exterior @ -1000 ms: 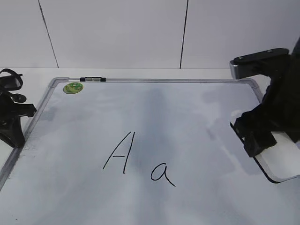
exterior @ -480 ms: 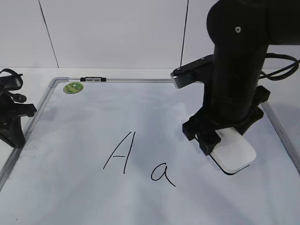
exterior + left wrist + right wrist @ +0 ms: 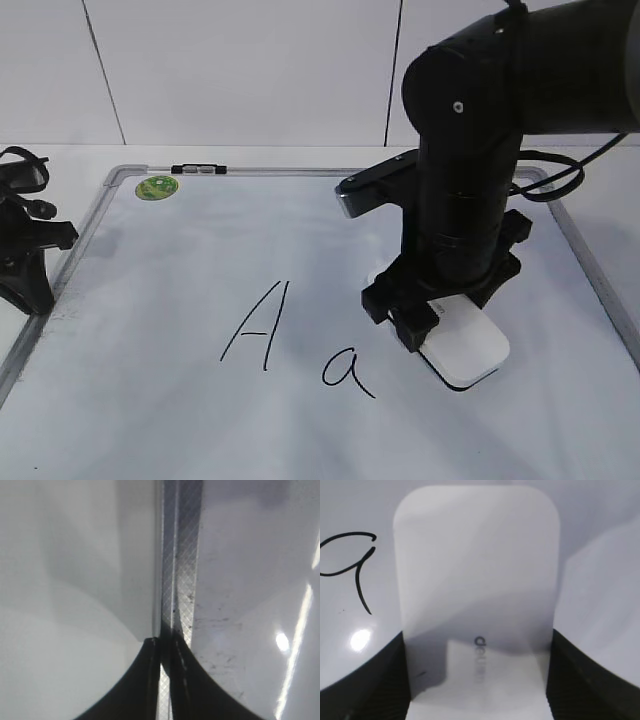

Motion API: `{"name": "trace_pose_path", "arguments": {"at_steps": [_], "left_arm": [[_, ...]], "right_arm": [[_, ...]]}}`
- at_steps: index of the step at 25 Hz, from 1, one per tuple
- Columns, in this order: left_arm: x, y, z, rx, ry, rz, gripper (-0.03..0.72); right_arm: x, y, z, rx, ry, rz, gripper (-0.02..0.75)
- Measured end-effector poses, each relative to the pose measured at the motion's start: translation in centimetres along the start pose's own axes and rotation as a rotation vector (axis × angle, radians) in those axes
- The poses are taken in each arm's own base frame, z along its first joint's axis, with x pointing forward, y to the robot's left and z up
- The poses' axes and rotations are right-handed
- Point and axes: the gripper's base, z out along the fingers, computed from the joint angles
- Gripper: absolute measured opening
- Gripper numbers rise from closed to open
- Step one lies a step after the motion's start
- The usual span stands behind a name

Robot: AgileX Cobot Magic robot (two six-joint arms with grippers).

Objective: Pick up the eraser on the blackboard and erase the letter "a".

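The blackboard (image 3: pixel 180 300) lies flat on the white counter (image 3: pixel 60 155), its grey frame running around a white surface. On it are a round green sticker (image 3: pixel 157 187) near the 10 o'clock corner, a capital "A" (image 3: pixel 258 325) and, just at the 4 o'clock side of that, the letter "a" (image 3: pixel 346 372), whole and unsmudged.

The right gripper (image 3: pixel 440 325) stands over the board at about 3 o'clock of the small letter, its fingers (image 3: pixel 580 680) pinching the eraser (image 3: pixel 462 350) by its two long sides. The right wrist view shows the white block filling the gap between them, grey lettering on its top. The eraser sits low over the board, near the letter's 3 o'clock side but apart from it; whether its base touches the surface cannot be told.

The left gripper (image 3: pixel 165 680) rests at the board's 9 o'clock edge, its fingers (image 3: pixel 145 680) nearly shut together over the grey frame strip.
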Motion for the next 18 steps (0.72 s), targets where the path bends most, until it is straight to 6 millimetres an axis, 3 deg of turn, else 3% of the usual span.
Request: {"name": "trace_pose_path", "arguments": {"at_steps": [18], "left_arm": [[0.0, 0.0, 0.0, 0.000, 0.000, 0.000, 0.016]], "right_arm": [[-0.9, 1.1, 2.8, -0.066, 0.055, -0.038, 0.559]]}}
